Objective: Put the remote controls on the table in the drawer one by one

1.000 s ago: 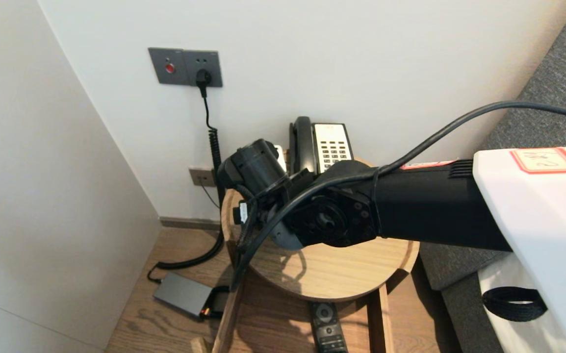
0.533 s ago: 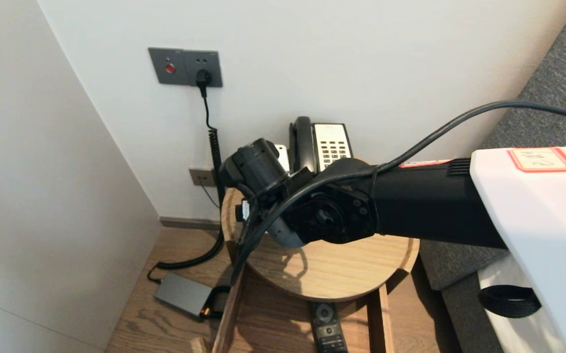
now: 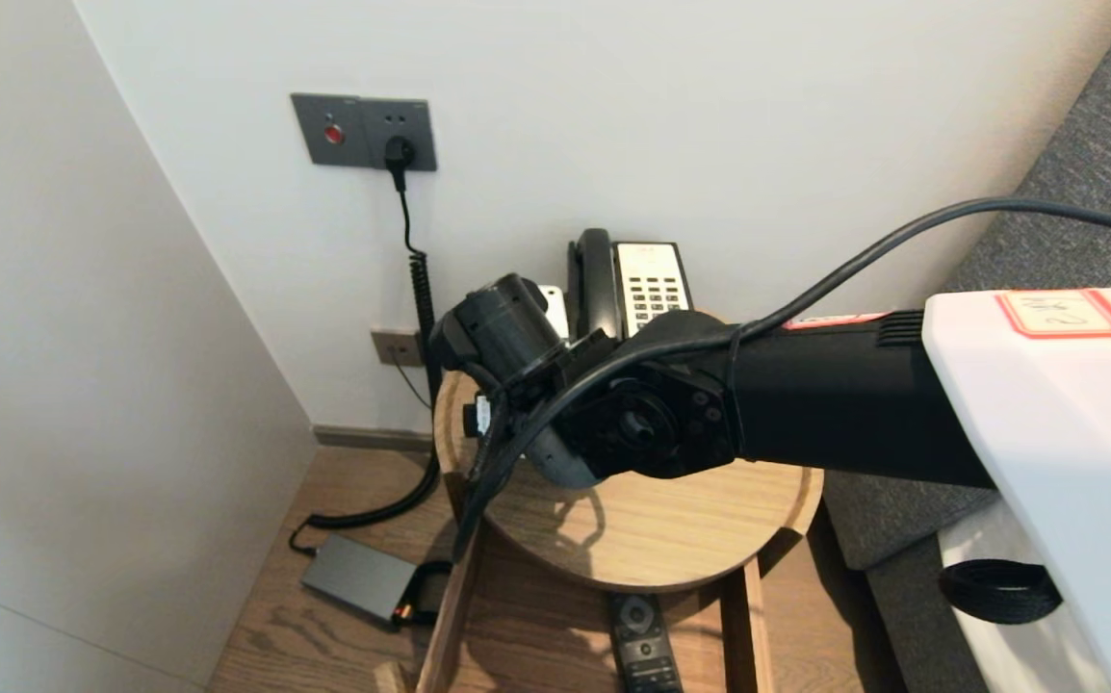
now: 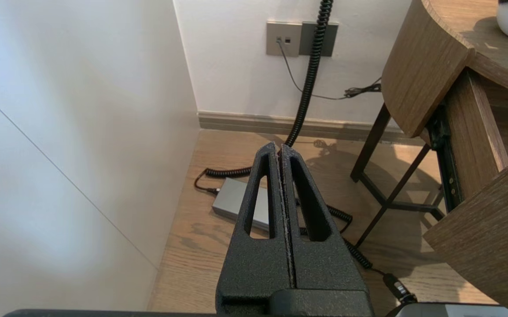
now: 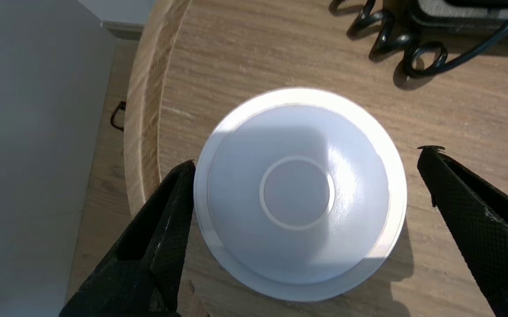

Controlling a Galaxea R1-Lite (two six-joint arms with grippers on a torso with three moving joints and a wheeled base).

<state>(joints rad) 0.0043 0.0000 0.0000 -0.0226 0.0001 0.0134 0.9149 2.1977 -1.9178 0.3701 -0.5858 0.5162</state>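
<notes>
Right wrist view shows the right gripper (image 5: 309, 157) open wide, fingers either side of a white domed object (image 5: 300, 193) near the left edge of the round bench (image 5: 236, 57); the left gripper (image 4: 279, 149) hangs closed above the floor (image 4: 196, 251).

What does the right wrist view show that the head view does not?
Only the right wrist view shows the right end effector, open, with its fingers on either side of a white dome. Only the head view shows the remote lying in the open drawer. Both show the round wooden table.
</notes>
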